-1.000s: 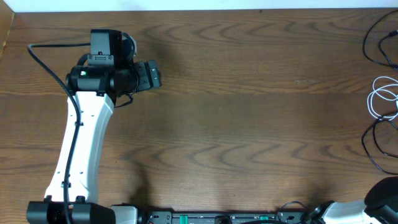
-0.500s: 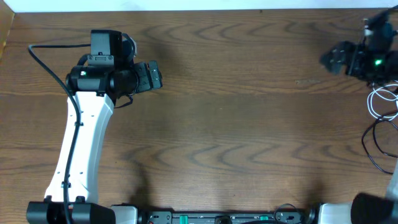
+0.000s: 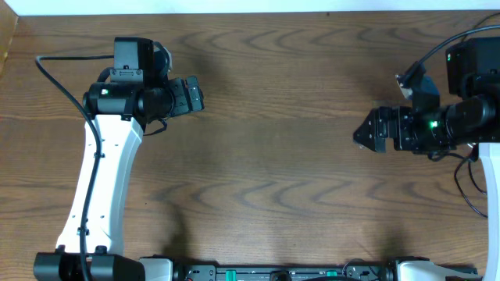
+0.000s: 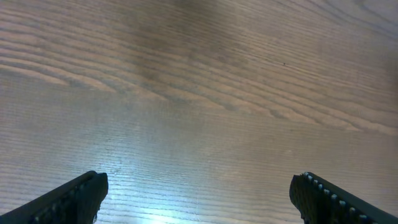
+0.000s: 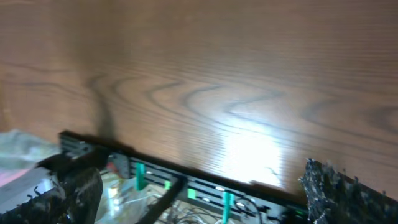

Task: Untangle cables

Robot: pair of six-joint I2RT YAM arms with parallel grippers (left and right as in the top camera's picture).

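**Cables sit behind the right fingers**

The left gripper [image 4: 199, 190] and right gripper [image 3: 364, 131] are both spread wide and empty. The cables [image 3: 458, 181] lie behind the right fingers, mostly hidden. They are probably light, limp and slippery, so pinch a loose loop.

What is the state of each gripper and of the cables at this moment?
Left gripper: open, empty, above the bare table.
Right gripper: open, empty, above the table.
Black cable: lying loose at the table's right edge, not held, partly hidden by the right arm.
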